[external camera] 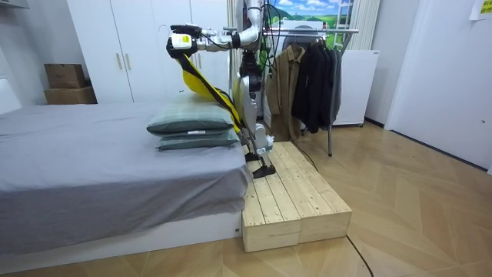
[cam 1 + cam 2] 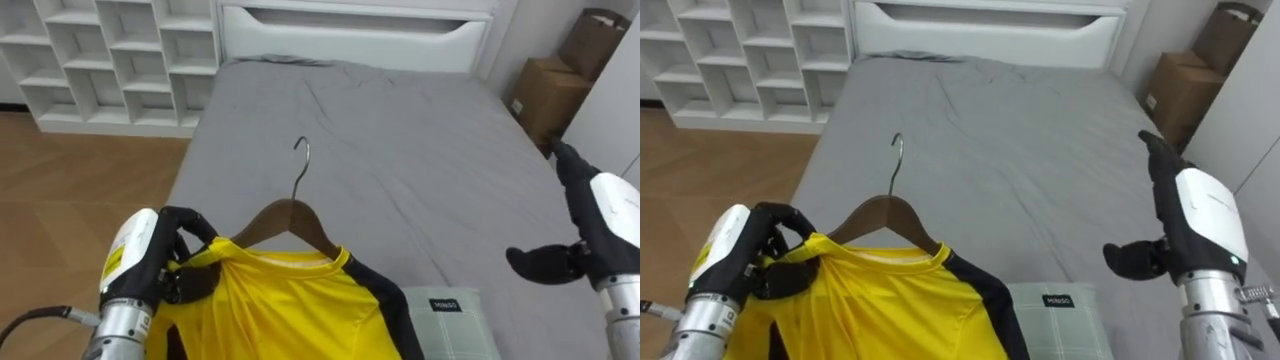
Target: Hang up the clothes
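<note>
Left hand (image 2: 150,265) holds yellow shirt (image 2: 290,310) above grey bed (image 2: 400,150), shelves (image 2: 110,60) beyond.

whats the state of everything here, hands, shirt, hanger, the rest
left hand, shut on the shirt's shoulder
right hand, open, holding nothing
shirt, on the hanger, held up over the bed
hanger, upright, hook free
pillows, stacked on the bed
coats, hanging on the rack
wardrobe doors, shut
</note>
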Motion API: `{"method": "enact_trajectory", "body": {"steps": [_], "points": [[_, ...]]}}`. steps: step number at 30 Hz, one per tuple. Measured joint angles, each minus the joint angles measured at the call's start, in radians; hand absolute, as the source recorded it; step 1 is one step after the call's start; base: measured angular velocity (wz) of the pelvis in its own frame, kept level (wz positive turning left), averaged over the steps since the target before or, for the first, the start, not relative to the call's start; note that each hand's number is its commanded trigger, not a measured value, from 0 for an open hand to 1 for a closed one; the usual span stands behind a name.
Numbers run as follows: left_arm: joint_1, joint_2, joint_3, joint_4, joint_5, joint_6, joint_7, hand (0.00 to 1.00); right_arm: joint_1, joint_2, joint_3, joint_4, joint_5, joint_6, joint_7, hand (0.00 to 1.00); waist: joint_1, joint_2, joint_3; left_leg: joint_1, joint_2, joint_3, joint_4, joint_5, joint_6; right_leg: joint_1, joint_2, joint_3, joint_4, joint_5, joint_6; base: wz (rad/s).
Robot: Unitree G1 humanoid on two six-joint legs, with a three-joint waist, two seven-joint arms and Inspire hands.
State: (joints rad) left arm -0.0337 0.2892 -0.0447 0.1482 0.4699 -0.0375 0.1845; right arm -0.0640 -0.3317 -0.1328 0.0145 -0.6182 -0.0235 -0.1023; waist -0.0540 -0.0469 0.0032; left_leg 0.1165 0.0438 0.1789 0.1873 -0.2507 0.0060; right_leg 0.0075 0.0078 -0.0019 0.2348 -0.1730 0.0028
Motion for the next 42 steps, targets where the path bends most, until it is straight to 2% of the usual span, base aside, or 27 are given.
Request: {"method": "enact_trajectory", "body": {"steps": [4,11,13,17,23,24,25,26,27,28,29,30,31,32,33,34,35,36,37,38,39,40,41,42], "points": [[0.0,0.0,-0.006,-0.005,-0.002,0.0,0.0,1.0,-0.031,-0.048,0.06,-0.038,0.039,0.001,0.059,0.0,0.005,-0.002,0.0002,0.0,0.0,-0.008,0.0,0.0,0.0,-0.002,0.001,-0.001,-0.001,0.0,0.0,-0.04],[-0.003,-0.005,-0.008,-0.005,0.0,0.0,-0.024,1.0,-0.083,-0.061,0.104,-0.04,0.14,0.003,0.257,0.0,0.011,-0.01,0.0039,0.017,0.0,-0.022,-0.009,0.0,0.0,0.019,0.002,0.0,-0.017,0.001,-0.001,0.0],[-0.005,-0.004,-0.008,-0.005,0.0,0.0,-0.024,1.0,-0.093,-0.061,0.122,-0.04,0.161,0.003,0.314,0.0,0.011,-0.013,0.0056,0.015,-0.001,-0.046,-0.009,0.0,0.0,0.019,0.002,-0.005,-0.017,0.001,-0.001,0.02],[-0.018,-0.004,-0.009,-0.005,0.001,0.0,-0.029,1.0,-0.096,-0.061,0.135,-0.04,0.165,0.003,0.384,0.0,0.011,-0.016,0.0079,0.011,-0.001,-0.076,-0.01,0.0,0.0,0.02,0.001,-0.03,-0.017,0.001,-0.001,0.12],[-0.019,-0.002,-0.037,-0.005,0.007,0.0,-0.04,1.0,-0.098,-0.061,0.165,-0.037,0.264,0.003,0.483,0.0,0.034,-0.016,0.0081,0.028,-0.001,-0.103,-0.006,0.0,0.0,0.032,0.002,-0.029,-0.01,0.001,-0.001,-0.04],[-0.019,-0.001,-0.045,-0.005,0.007,0.0,-0.04,1.0,-0.105,-0.058,0.19,-0.028,0.268,0.003,0.497,0.0,0.04,-0.025,0.014,0.023,-0.005,-0.099,0.025,0.0,0.0,0.045,-0.011,-0.018,-0.011,0.001,-0.002,0.09],[-0.026,-0.001,-0.054,-0.005,0.011,-0.001,-0.04,1.0,-0.107,-0.051,0.21,-0.019,0.281,0.003,0.513,0.0,0.04,-0.054,0.0301,-0.032,-0.018,-0.097,0.115,-0.02,-0.002,0.071,-0.04,0.038,-0.028,0.002,-0.004,0.26],[-0.032,-0.005,-0.061,-0.005,0.015,-0.004,-0.04,1.0,-0.107,-0.053,0.214,-0.015,0.296,0.003,0.523,0.0,0.034,-0.062,0.0291,-0.063,-0.026,-0.099,0.11,-0.02,-0.004,0.074,-0.048,0.072,-0.038,0.002,-0.004,0.61],[-0.061,-0.012,-0.092,-0.005,0.028,-0.006,-0.041,1.0,-0.108,-0.061,0.207,-0.003,0.31,0.004,0.533,0.0,0.033,-0.057,0.0284,-0.129,-0.021,-0.091,0.031,0.029,0.021,0.058,-0.048,0.087,-0.037,-0.002,0.003,0.3],[-0.065,-0.016,-0.107,-0.005,0.033,-0.01,-0.041,1.0,-0.112,-0.043,0.213,0.02,0.296,0.021,0.551,0.0,0.066,-0.071,0.0224,-0.125,-0.026,-0.042,0.044,0.055,0.018,0.023,-0.052,0.068,-0.013,-0.019,0.021,0.06],[-0.063,-0.022,-0.111,-0.004,0.033,-0.01,-0.041,1.0,-0.114,-0.038,0.216,0.025,0.287,0.025,0.564,0.0,0.082,-0.069,0.0234,-0.123,-0.024,-0.042,0.048,0.054,0.019,0.015,-0.049,0.05,-0.009,-0.022,0.023,-0.36],[-0.061,-0.021,-0.112,-0.003,0.035,-0.006,-0.042,1.0,-0.117,-0.032,0.224,0.03,0.282,0.025,0.584,0.0,0.096,-0.061,0.0266,-0.114,-0.023,-0.11,0.047,0.054,0.018,0.005,-0.024,0.025,-0.03,-0.024,0.013,-0.26],[-0.061,-0.014,-0.104,-0.002,0.037,-0.004,-0.042,1.0,-0.127,-0.031,0.234,0.03,0.284,0.025,0.596,0.0,0.096,-0.05,0.028,-0.113,-0.016,-0.194,0.043,0.054,0.018,-0.034,0.021,0.013,-0.052,0.005,-0.024,-0.21],[-0.061,-0.013,-0.1,-0.002,0.041,-0.001,-0.042,1.0,-0.129,-0.031,0.234,0.03,0.288,0.025,0.597,0.0,0.096,-0.044,0.0256,-0.113,-0.011,-0.226,0.041,0.052,0.014,-0.041,0.032,0.008,-0.053,0.025,-0.038,-0.43],[-0.061,-0.01,-0.086,-0.002,0.046,0.001,-0.042,1.0,-0.143,-0.031,0.234,0.03,0.302,0.024,0.597,0.0,0.108,-0.046,0.0212,-0.116,-0.01,-0.253,0.043,0.042,-0.001,-0.019,0.034,-0.012,-0.09,0.077,-0.05,-0.52],[-0.06,-0.009,-0.076,0.004,0.046,0.009,-0.044,1.0,-0.167,-0.031,0.239,0.048,0.315,0.025,0.591,0.0,0.104,-0.04,0.0241,-0.148,-0.015,-0.234,0.092,0.01,-0.034,0.006,0.029,-0.003,-0.118,0.087,-0.053,-0.38],[-0.06,-0.014,-0.079,0.008,0.046,0.011,-0.05,1.0,-0.17,-0.031,0.239,0.063,0.324,0.026,0.582,0.0,0.088,-0.034,0.0222,-0.161,-0.021,-0.213,0.097,0.008,-0.037,0.016,0.027,-0.003,-0.118,0.086,-0.053,0.15],[-0.063,-0.02,-0.094,0.005,0.045,0.01,-0.065,1.0,-0.169,-0.033,0.233,0.101,0.344,0.029,0.564,0.0,0.072,-0.036,0.0194,-0.182,-0.034,-0.169,0.056,0.037,-0.01,0.025,0.016,-0.003,-0.111,0.082,-0.046,0.55],[-0.073,-0.029,-0.117,0.0,0.046,0.009,-0.069,1.0,-0.169,-0.04,0.221,0.128,0.342,0.039,0.562,0.0,0.068,-0.035,0.0123,-0.158,-0.039,-0.149,-0.007,0.096,0.025,0.013,0.005,-0.004,-0.084,0.065,-0.027,0.61],[-0.082,-0.037,-0.128,-0.001,0.047,0.01,-0.071,1.0,-0.171,-0.042,0.214,0.139,0.342,0.042,0.562,0.0,0.07,-0.031,0.0103,-0.132,-0.038,-0.151,-0.039,0.115,0.028,-0.005,0.004,-0.005,-0.054,0.051,-0.02,0.33],[-0.09,-0.041,-0.142,-0.001,0.047,0.015,-0.071,1.0,-0.176,-0.033,0.212,0.168,0.341,0.046,0.564,0.0,0.092,-0.032,0.0109,-0.115,-0.038,-0.159,-0.051,0.122,0.029,-0.04,0.015,-0.015,-0.022,0.023,-0.006,-0.2],[-0.087,-0.038,-0.138,-0.001,0.051,0.02,-0.071,1.0,-0.183,-0.011,0.222,0.179,0.341,0.043,0.564,0.0,0.117,-0.028,0.0092,-0.112,-0.023,-0.211,-0.049,0.12,0.025,-0.04,0.042,-0.018,-0.04,0.034,-0.035,-0.44],[-0.086,-0.032,-0.135,-0.001,0.052,0.024,-0.071,1.0,-0.189,-0.009,0.234,0.179,0.344,0.035,0.563,0.0,0.118,-0.019,0.0123,-0.113,-0.01,-0.251,-0.049,0.115,0.018,-0.041,0.053,-0.016,-0.051,0.045,-0.054,-0.67],[-0.086,-0.017,-0.113,0.001,0.049,0.037,-0.071,1.0,-0.193,-0.009,0.251,0.169,0.357,0.022,0.561,0.0,0.117,-0.017,0.0101,-0.12,0.001,-0.291,-0.046,0.107,0.005,-0.035,0.06,-0.011,-0.088,0.075,-0.062,-0.56]]}}
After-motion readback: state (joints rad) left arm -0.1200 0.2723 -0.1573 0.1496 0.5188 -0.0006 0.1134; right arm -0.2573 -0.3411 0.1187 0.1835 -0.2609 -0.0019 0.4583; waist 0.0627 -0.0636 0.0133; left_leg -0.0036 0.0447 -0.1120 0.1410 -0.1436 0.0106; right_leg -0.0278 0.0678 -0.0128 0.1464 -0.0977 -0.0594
